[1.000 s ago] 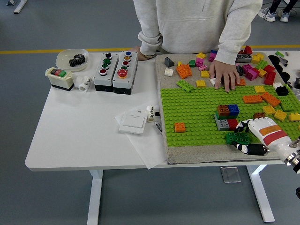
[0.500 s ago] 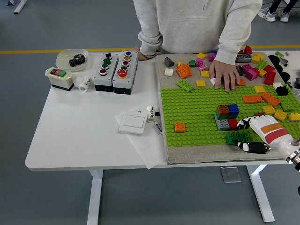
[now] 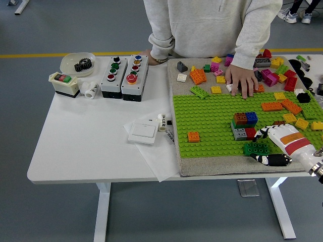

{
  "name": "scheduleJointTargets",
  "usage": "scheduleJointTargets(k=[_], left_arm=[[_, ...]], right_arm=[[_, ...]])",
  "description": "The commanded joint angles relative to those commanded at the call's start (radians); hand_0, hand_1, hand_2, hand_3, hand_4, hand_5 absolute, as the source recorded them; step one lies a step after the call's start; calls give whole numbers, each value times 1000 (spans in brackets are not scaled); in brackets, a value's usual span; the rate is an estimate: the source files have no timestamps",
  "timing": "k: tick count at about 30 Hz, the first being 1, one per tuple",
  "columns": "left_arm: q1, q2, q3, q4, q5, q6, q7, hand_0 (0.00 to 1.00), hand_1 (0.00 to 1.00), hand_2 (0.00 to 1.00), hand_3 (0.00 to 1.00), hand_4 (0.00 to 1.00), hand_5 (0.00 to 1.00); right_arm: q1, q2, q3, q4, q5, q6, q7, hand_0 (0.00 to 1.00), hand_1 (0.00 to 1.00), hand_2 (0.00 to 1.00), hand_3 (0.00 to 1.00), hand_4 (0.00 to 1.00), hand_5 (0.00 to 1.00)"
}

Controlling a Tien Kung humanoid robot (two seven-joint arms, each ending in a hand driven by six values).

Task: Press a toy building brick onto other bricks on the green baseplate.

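Observation:
The green baseplate [image 3: 217,123] lies on a beige mat at the table's right half. A small stack of bricks [image 3: 244,125] stands on it: brown, blue and green on top, grey and red below. My right hand [image 3: 266,147] comes in from the lower right, its white and black fingers curled on a dark green brick [image 3: 257,148] at the plate's near edge, just right and in front of the stack. A lone orange brick [image 3: 193,136] sits further left on the plate. My left arm is out of view.
A person stands at the far side, one hand [image 3: 242,79] flat on the loose bricks by the plate's far edge. More loose bricks [image 3: 282,106] lie at the right. Button boxes [image 3: 124,70], a white switch [image 3: 144,131] and a bowl with a gear [image 3: 78,64] sit on the left.
My right hand has barely moved at the dark green brick, staying beside the stack. The person's hand has not moved.

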Motion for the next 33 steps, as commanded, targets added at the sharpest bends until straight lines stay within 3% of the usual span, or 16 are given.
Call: scheduleJointTargets(k=[19, 20, 33], left_arm=[[-2, 1, 2, -1, 1, -2, 2, 738, 746, 750, 608, 673, 619], [-2, 1, 2, -1, 1, -2, 2, 738, 746, 750, 608, 673, 619], [3, 0, -6, -2, 14, -2, 6, 738, 746, 751, 608, 673, 618]], right_arm=[[13, 11, -7, -37, 3, -7, 0, 500, 548, 618, 568, 890, 458], [13, 11, -7, -36, 3, -7, 0, 489, 530, 573, 549, 878, 478], [14, 14, -24, -49, 9, -15, 3, 456, 489, 541, 523, 846, 512]])
